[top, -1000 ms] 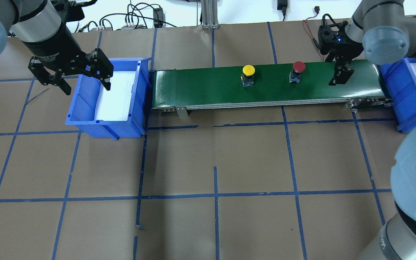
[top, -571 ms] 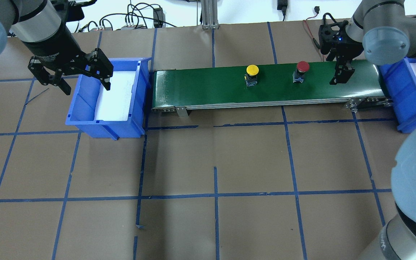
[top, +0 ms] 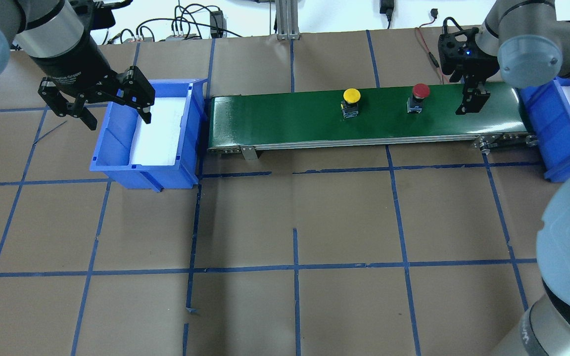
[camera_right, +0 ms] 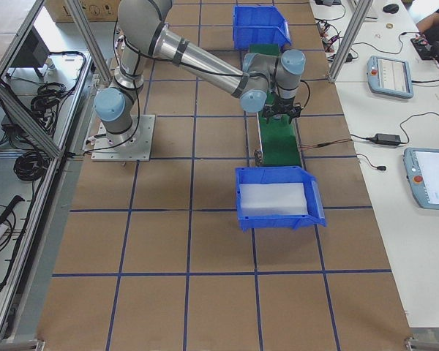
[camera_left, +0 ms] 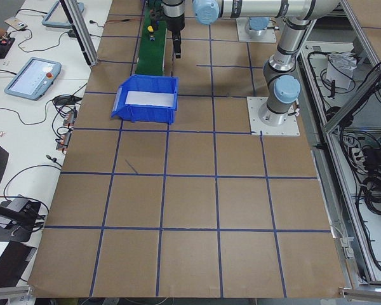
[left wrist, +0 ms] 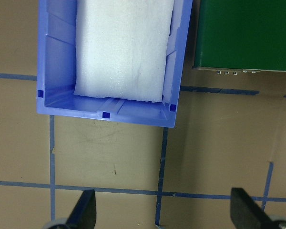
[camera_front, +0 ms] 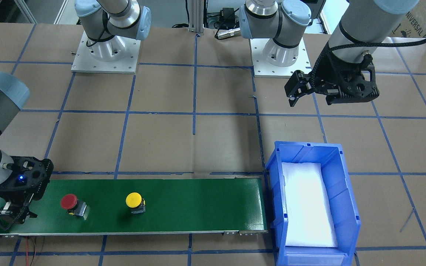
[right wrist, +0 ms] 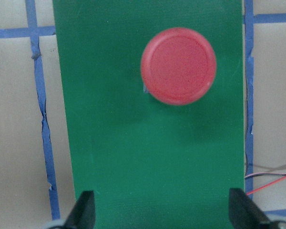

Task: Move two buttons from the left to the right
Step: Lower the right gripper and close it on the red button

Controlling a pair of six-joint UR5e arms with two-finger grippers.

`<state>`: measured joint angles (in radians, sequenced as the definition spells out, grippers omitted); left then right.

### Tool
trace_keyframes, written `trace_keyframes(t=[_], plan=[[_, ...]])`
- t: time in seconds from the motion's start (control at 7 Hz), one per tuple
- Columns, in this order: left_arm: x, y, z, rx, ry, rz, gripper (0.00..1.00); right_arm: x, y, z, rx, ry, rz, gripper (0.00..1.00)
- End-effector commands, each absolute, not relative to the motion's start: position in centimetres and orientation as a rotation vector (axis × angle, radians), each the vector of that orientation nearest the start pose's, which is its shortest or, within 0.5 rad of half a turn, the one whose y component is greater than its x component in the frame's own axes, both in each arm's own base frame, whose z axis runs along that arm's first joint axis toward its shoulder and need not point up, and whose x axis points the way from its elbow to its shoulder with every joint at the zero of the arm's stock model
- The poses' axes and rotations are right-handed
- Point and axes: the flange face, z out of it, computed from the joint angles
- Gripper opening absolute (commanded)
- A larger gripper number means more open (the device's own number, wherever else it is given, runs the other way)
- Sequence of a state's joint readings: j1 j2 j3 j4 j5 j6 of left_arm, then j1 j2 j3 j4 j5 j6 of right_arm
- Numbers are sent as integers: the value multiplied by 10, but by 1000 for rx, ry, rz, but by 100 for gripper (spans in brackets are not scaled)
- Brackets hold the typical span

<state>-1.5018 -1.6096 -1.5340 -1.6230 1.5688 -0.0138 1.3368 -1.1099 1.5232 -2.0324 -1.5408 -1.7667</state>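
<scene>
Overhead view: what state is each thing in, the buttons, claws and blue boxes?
Red button: upright on the green belt, not gripped.
Yellow button: upright on the belt, not gripped.
Left gripper: open, empty.
Right gripper: open, empty, over the belt.
Left bin: holds only white foam.

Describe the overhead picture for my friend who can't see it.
A yellow button and a red button stand on a green conveyor belt, the red one nearer the open right gripper over the belt's right end. The open left gripper hangs near a foam-lined blue bin at the belt's left end.
</scene>
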Motion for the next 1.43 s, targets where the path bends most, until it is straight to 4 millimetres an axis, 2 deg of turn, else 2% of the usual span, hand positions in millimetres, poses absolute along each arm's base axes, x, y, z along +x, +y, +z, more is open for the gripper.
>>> trace_keyframes(t=[0.0,1.29], plan=[[-98,-511,482,-130,3141,84,100,-19,-666,295,-2221,2264,-86,100],[-98,-511,481,-130,3141,87,100,-20,-672,289,-2212,2264,-105,100]])
